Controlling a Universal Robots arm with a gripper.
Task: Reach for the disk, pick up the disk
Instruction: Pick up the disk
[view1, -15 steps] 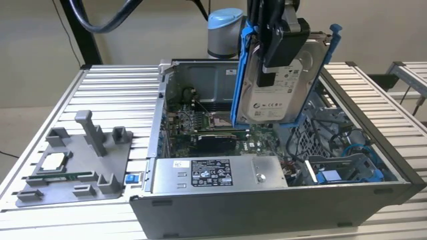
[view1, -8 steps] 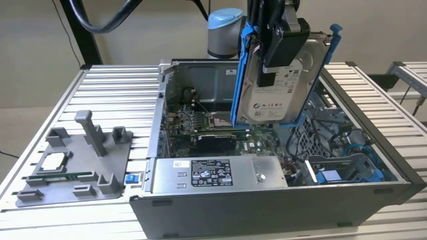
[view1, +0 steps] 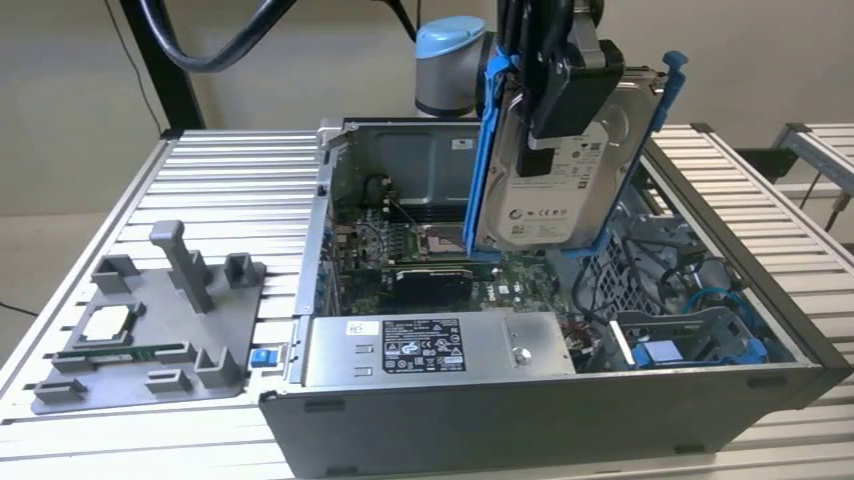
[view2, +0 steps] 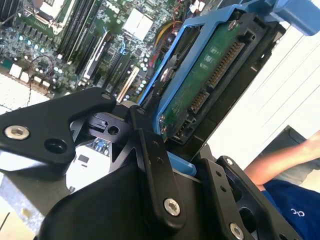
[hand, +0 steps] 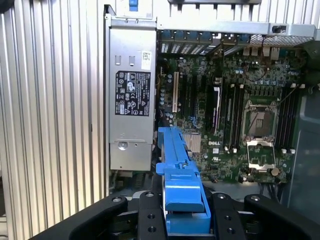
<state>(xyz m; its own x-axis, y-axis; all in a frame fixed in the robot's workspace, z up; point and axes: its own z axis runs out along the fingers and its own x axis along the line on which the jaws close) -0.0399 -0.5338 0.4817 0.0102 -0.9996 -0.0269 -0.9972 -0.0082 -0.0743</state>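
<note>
**Disk** (view1: 567, 185). Silver-grey drive with white label, clipped in a blue frame. It is held upright in the air above the open case (view1: 534, 400), label face turned toward the exterior view, lower edge well above the motherboard (view1: 427, 250). It is clear of the case walls and touches nothing but the end effector. In the second wrist view the underside circuit board and connector edge of the disk (view2: 210, 75) are seen, tilted away from the camera. In the first wrist view the blue frame (hand: 180, 170) is seen edge-on, running out from between the black links.

**End effector** (view1: 567, 85). It is closed on the disk from above, at the upper edge, the black fingers pressed to the two flat faces. The grip is judged to be placed there so that the drive hangs vertically and can clear the narrow bay.

**Case.** It is laid on its side on the slatted bench (view1: 214, 170), open face up, so that the interior is reached from above. The power supply (view1: 427, 345) lies along the near wall; a blue bracket (view1: 667, 350) sits at the exterior view's right.

**Grey fixture** (view1: 160, 320). It stands on the bench at the exterior view's left, well apart from the case.

**Person.** An arm (view2: 280, 160) is seen in the second wrist view, beyond the bench.

**Task status.** The pick-up is judged done: the disk is lifted.
</note>
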